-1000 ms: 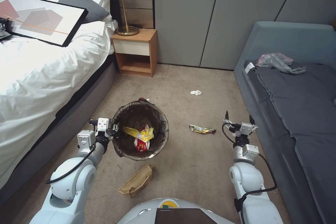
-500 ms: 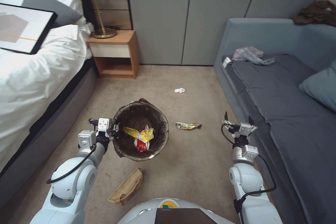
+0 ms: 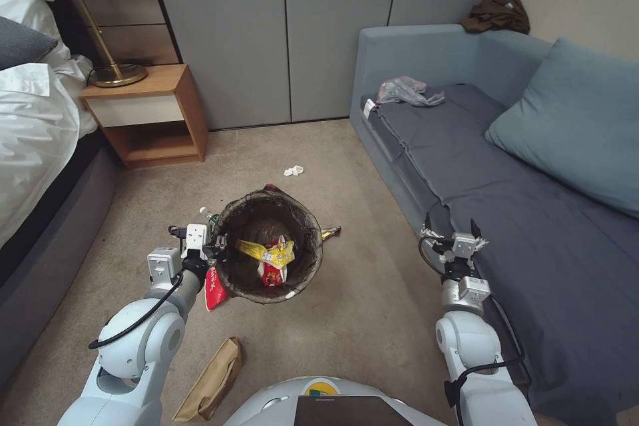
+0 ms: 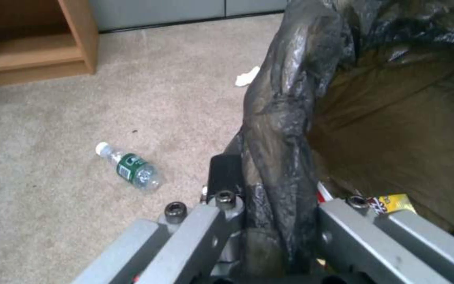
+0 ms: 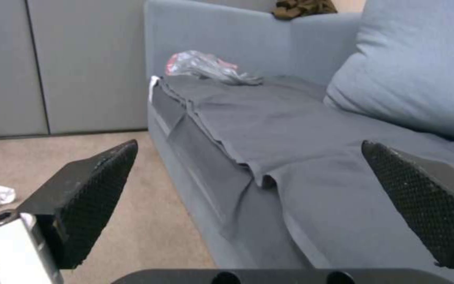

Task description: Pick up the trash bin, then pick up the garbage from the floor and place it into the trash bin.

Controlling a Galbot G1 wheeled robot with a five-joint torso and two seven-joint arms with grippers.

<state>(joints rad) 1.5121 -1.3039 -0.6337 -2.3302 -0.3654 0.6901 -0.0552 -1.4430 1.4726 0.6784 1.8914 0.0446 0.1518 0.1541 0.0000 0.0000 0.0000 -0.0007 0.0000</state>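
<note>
The trash bin (image 3: 293, 279), lined with a dark bag, hangs off the carpet with my left gripper (image 3: 216, 250) shut on its near-left rim. Yellow and red snack packets (image 3: 271, 259) lie inside it. In the left wrist view the gripper (image 4: 274, 189) pinches the bag-covered rim (image 4: 285, 130). Garbage on the floor: a white tissue wad (image 3: 293, 170), a brown paper bag (image 3: 212, 379), a red packet (image 3: 214, 287), a foil wrapper (image 3: 331, 233) peeking from behind the bin, and a clear bottle (image 4: 131, 167). My right gripper (image 3: 452, 223) is open and holds nothing, at the sofa's front edge.
A grey-blue sofa (image 3: 532, 213) with a cushion (image 3: 579, 120) and a grey-pink plastic bag (image 3: 403, 90) runs along the right. A wooden nightstand (image 3: 150, 116) with a lamp stands at the back left, beside the bed (image 3: 33, 140). Grey wall panels close the back.
The whole view has swung right, so bed, nightstand and litter sit further left in the picture. Both arms keep their pose. The red packet and the bottle have come into view beside the bin.
</note>
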